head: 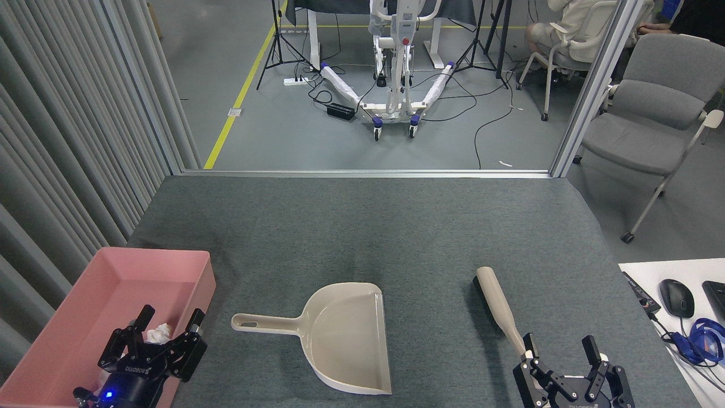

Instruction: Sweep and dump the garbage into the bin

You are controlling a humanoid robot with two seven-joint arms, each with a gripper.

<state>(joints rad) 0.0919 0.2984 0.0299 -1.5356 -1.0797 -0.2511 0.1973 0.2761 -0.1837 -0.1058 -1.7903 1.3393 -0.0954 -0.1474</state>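
The pink bin (113,283) stands at the table's front left. Inside it a white garbage wad (160,334) peeks out between the fingers of my left gripper (170,318), which hangs open over the bin's near right wall; the rest of the bin's near end is hidden behind it. The beige dustpan (345,334) lies empty mid-table, its handle pointing left. A beige brush (498,309) lies to the right, its handle end next to my right gripper (558,343), which is open and holds nothing.
A white side table (674,272) at the right holds a mouse (677,297), cables and a coiled blue cable (705,340). A grey chair (651,113) stands beyond the table's right corner. Slatted wall panels (68,124) run along the left.
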